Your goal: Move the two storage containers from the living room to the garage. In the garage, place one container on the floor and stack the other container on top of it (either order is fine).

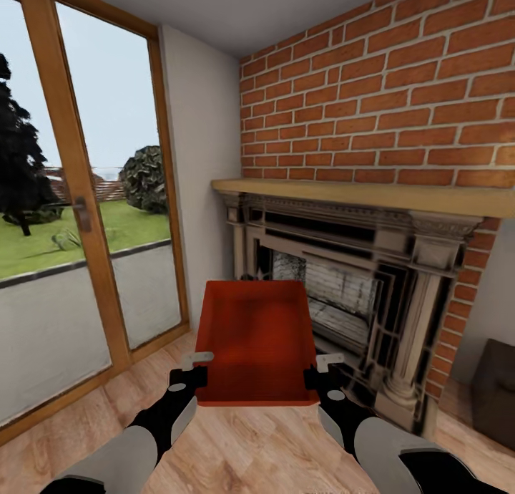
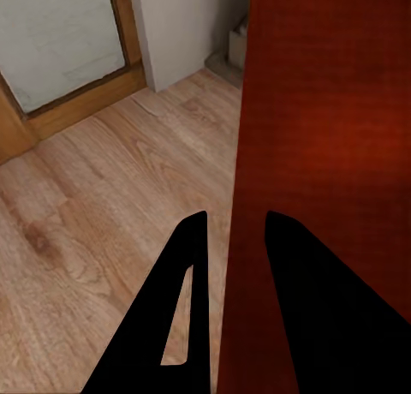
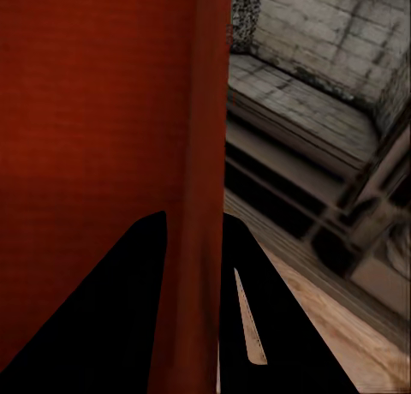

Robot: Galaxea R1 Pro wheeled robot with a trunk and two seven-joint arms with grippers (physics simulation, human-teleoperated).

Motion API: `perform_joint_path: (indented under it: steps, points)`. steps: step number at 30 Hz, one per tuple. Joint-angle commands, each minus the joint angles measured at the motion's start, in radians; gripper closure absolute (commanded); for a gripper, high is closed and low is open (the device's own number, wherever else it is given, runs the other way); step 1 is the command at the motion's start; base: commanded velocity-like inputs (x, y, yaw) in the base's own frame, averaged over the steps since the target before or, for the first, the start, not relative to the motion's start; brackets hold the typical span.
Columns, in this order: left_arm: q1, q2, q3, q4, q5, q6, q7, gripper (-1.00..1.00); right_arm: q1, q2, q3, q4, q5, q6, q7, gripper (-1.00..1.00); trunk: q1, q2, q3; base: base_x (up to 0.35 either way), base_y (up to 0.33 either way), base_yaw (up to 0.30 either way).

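- So, head view: we hold one storage container [image 1: 256,340] between both arms, above the light wood plank floor [image 1: 243,451]. It is orange-red, rectangular, topless, with smooth walls.
- Left gripper [image 1: 192,369] and right gripper [image 1: 322,371] each grip a side wall near its front corner.
- Brick fireplace [image 1: 357,265] with a wooden mantel stands just behind and right; a glazed wooden door [image 1: 79,215] stands left.
- Left wrist view: left gripper [image 2: 231,240] fingers straddle the bin's wall, clamped on it; plank grain and door frame [image 2: 77,103] show beyond.
- Right wrist view: right gripper [image 3: 193,231] is clamped astride the opposite wall; the sooty hearth [image 3: 308,111] lies close beyond.
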Motion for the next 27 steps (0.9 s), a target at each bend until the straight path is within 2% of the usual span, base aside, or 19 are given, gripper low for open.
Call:
perform_joint_path:
  steps: [1,27]
  points:
    - [-0.001,0.003,0.014,-0.004,-0.009,-0.042,0.021,1.0,-0.001,0.0,-0.032,0.004,-0.005,-0.003,-0.009,1.0,0.0,-0.001,-0.001,0.0,0.0,-0.273]
    - [-0.001,0.003,0.014,-0.004,-0.009,-0.042,0.022,1.0,-0.001,0.0,-0.032,0.004,-0.005,-0.003,-0.009,1.0,0.0,-0.001,0.012,0.0,0.0,-0.272]
